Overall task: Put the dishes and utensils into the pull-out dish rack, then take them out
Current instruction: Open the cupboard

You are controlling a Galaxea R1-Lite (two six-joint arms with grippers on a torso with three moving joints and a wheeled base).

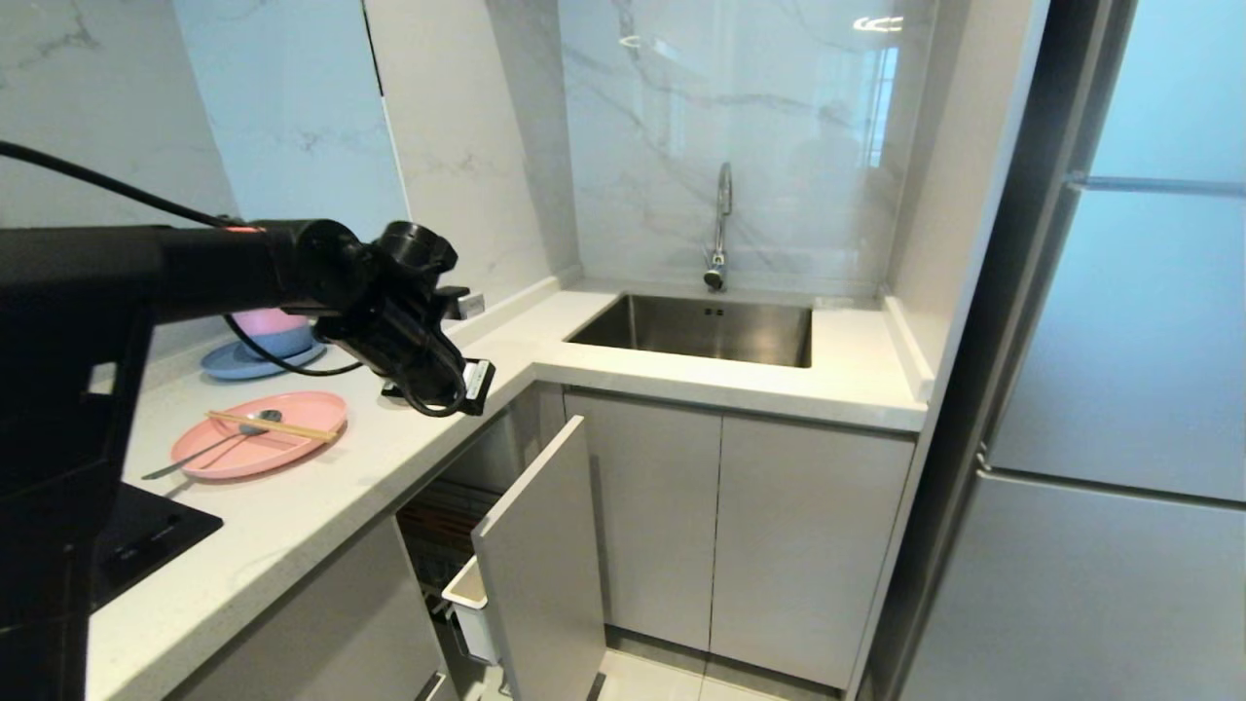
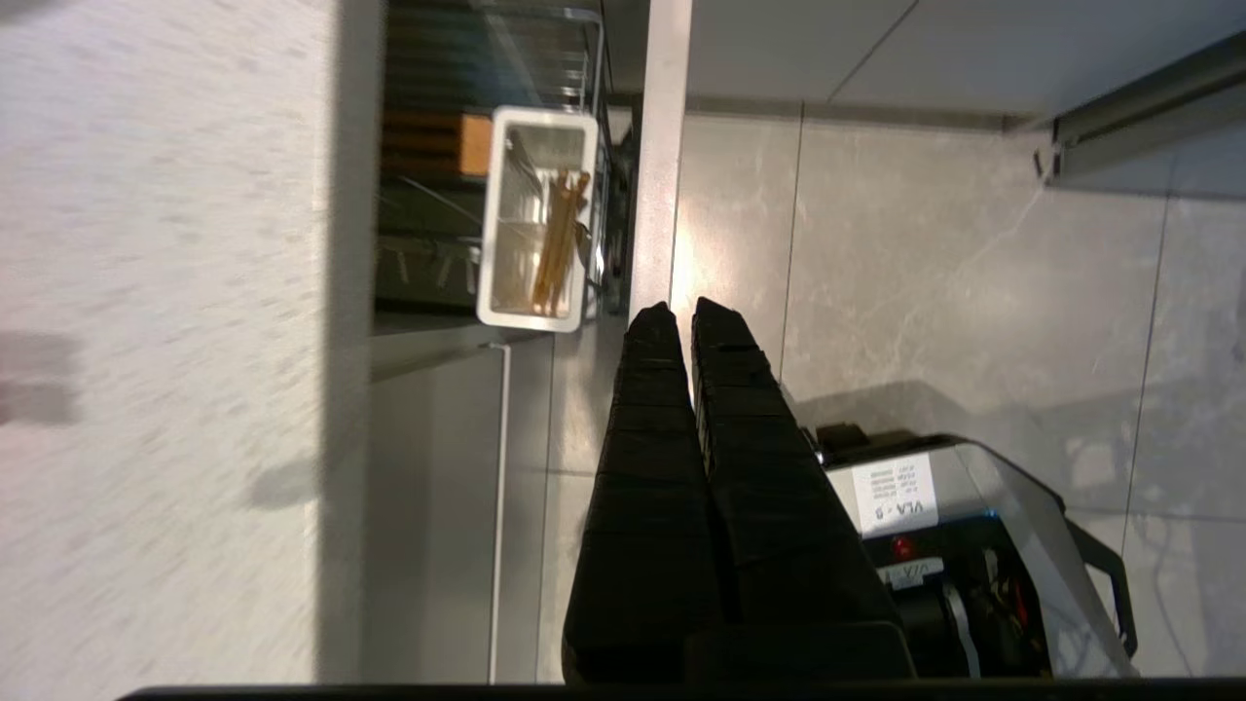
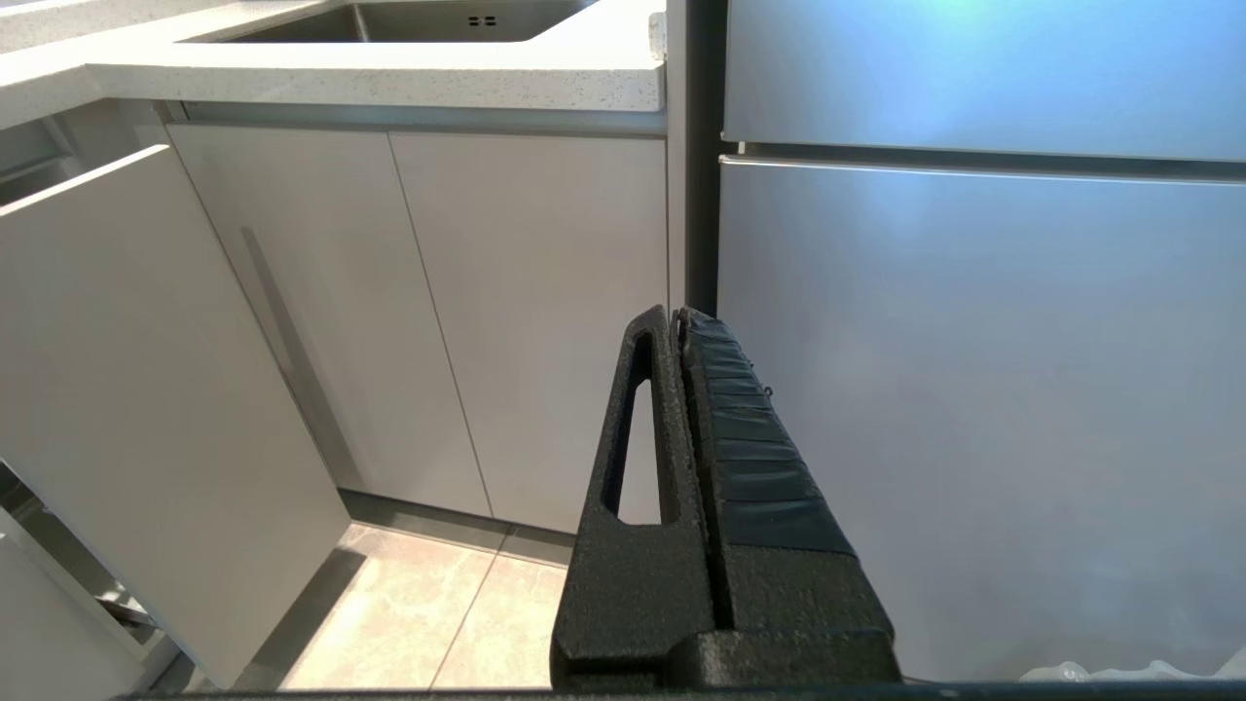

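The pink plate [image 1: 258, 435] lies on the counter with the chopsticks [image 1: 275, 426] and the grey spoon [image 1: 204, 452] across it. My left arm [image 1: 389, 312] reaches over the counter's edge beside the plate. The left gripper [image 2: 681, 313] is shut and empty, pointing down past the counter's edge. Below, the dish rack is pulled out, showing its pale-grey front panel [image 1: 540, 555], white caddy [image 2: 537, 219] and brown wooden insert [image 2: 474, 144]. Light wooden sticks [image 2: 557, 243] stand in the caddy. My right gripper [image 3: 677, 316] is shut and empty, low in front of the cupboards.
A blue-grey plate [image 1: 229, 362] carrying stacked pink and blue bowls sits behind the arm. A black hob [image 1: 146, 540] is at the near left. The sink [image 1: 701, 331] and tap are at the back, a fridge [image 1: 1119, 389] on the right.
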